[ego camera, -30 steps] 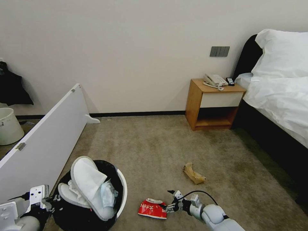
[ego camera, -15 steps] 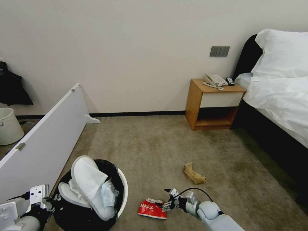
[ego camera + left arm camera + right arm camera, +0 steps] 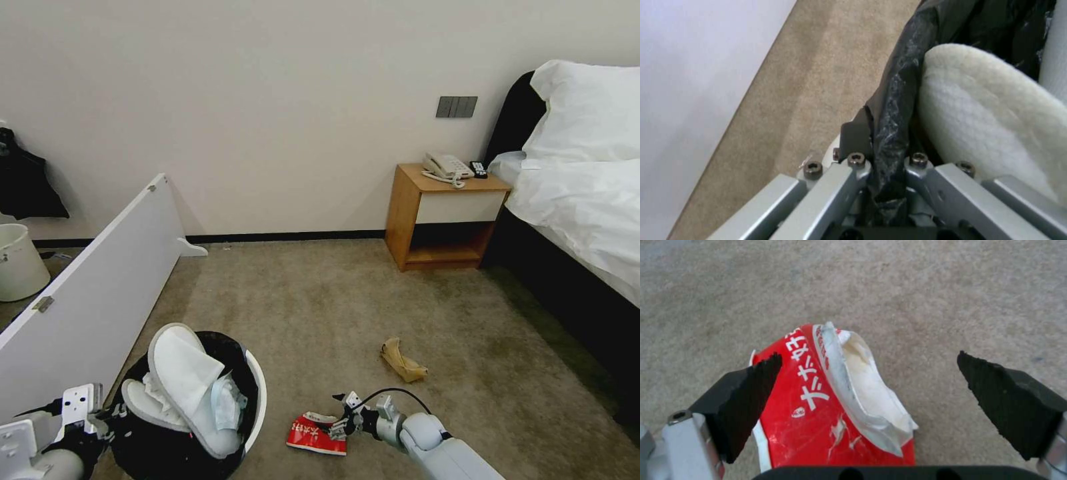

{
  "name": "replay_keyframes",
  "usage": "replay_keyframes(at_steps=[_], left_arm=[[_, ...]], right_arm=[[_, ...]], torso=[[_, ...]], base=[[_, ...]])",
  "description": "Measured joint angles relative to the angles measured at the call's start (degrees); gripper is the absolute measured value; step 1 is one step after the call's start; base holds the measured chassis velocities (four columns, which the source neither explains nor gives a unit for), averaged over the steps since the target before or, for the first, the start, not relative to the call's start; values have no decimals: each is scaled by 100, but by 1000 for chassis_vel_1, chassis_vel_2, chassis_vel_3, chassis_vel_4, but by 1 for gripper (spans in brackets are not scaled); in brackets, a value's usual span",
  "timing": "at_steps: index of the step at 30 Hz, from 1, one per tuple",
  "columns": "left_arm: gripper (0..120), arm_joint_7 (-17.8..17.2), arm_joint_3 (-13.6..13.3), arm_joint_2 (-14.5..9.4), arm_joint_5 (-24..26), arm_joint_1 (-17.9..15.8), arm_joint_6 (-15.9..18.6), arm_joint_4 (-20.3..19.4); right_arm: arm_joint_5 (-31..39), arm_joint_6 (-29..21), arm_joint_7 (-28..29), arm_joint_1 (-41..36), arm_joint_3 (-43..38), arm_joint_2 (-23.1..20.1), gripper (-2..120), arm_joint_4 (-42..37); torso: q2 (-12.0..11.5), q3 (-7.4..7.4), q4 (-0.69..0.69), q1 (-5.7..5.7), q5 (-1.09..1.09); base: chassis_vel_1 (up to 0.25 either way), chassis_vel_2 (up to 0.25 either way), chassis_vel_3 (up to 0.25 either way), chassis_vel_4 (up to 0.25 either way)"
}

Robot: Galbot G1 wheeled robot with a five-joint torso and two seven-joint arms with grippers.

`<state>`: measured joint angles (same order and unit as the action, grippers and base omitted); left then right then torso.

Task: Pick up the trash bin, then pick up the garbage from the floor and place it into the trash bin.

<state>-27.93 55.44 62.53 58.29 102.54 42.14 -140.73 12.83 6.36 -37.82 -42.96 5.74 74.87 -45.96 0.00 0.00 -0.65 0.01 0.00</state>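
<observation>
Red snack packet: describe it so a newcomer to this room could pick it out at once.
Start at the trash bin at the lower left, its rim held by the left gripper. On the floor just right of it lies the red snack packet, between the open jaws of the right gripper. It is flattened, torn open and bright red with white lettering, unlike the crumpled brown paper bag farther off.

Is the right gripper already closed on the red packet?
No, in the right wrist view the right gripper stands wide open, its fingers on either side of the red packet, which lies on the carpet.
</observation>
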Motion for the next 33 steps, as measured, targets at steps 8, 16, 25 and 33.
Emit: replay_keyframes(at_steps=[8, 16, 25, 33], left_arm=[[2, -2, 31, -17, 37, -12, 0, -6], [2, -6, 16, -1, 34, -4, 0, -23], [2, -10, 15, 11, 29, 10, 0, -57], [2, -10, 19, 33, 23, 26, 0, -84]], right_arm=[[-22, 0, -43, 116, 47, 101, 100, 190], [-49, 1, -107, 248, 107, 177, 100, 426], [-53, -29, -287, 315, 191, 238, 82, 654], [1, -68, -395, 352, 247, 268, 52, 760]], torso=[[0, 0, 0, 0, 0], [0, 0, 0, 0, 0], [0, 0, 0, 0, 0], [0, 0, 0, 0, 0]], base=[[0, 0, 0, 0], [0, 0, 0, 0], [0, 0, 0, 0], [0, 0, 0, 0]])
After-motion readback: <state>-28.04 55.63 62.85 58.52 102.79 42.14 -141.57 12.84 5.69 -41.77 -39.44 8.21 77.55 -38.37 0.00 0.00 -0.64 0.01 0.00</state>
